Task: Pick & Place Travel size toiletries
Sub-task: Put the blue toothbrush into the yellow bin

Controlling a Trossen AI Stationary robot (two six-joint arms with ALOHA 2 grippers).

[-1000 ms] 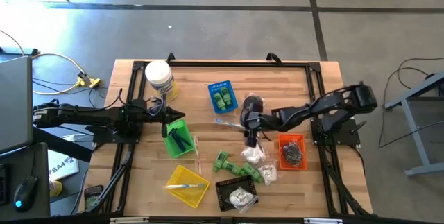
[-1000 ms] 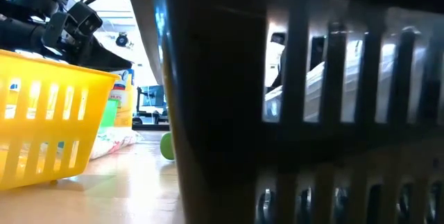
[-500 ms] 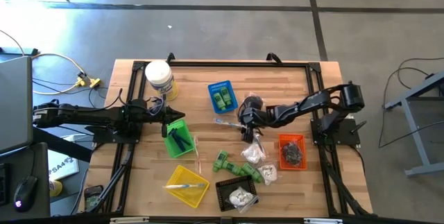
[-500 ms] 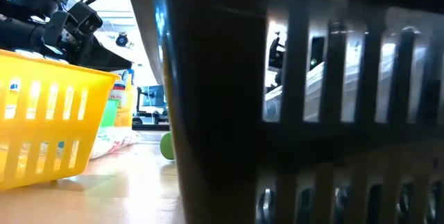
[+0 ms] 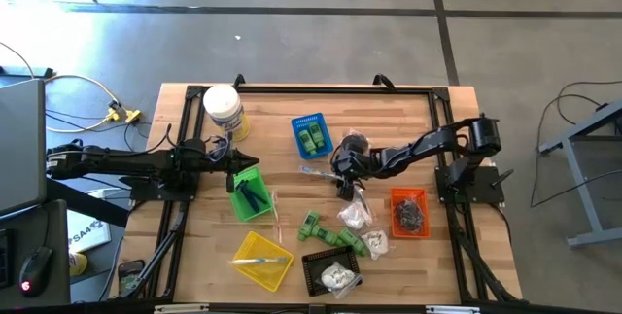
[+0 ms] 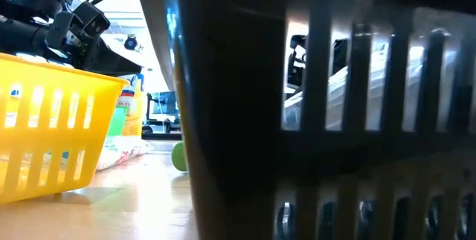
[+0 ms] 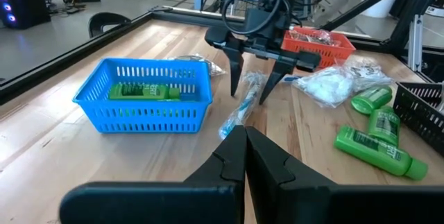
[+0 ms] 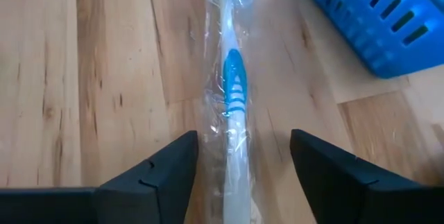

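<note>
Wooden table (image 5: pixel 408 129), black-framed, carrying everything below.

Right arm: reaches in over the middle of the table. Right gripper (image 7: pixel 253 89) points down with its fingers spread wide, one on each side of a wrapped toothbrush (image 8: pixel 232 113); nothing is held.

Left arm: lies along the table's left side. Left gripper (image 7: pixel 244 158) has its fingers pressed together, empty, next to the green basket (image 5: pixel 249 193).

White jar (image 5: pixel 223 107) with yellow label, far left corner.

Baskets: blue basket (image 5: pixel 312 134) with green tubes inside, just beside the toothbrush; orange basket (image 5: pixel 409 212) at the right with small dark pieces in it; yellow basket (image 5: pixel 260 260) and black basket (image 5: pixel 330 272) on the near side, the black one with white packets in it.

Loose green bottles (image 5: pixel 335 236), near the black basket.

White packets (image 5: pixel 355 215), just beyond the bottles.

Toothbrush: blue and white, in clear wrap, flat on the wood between the open fingers.
</note>
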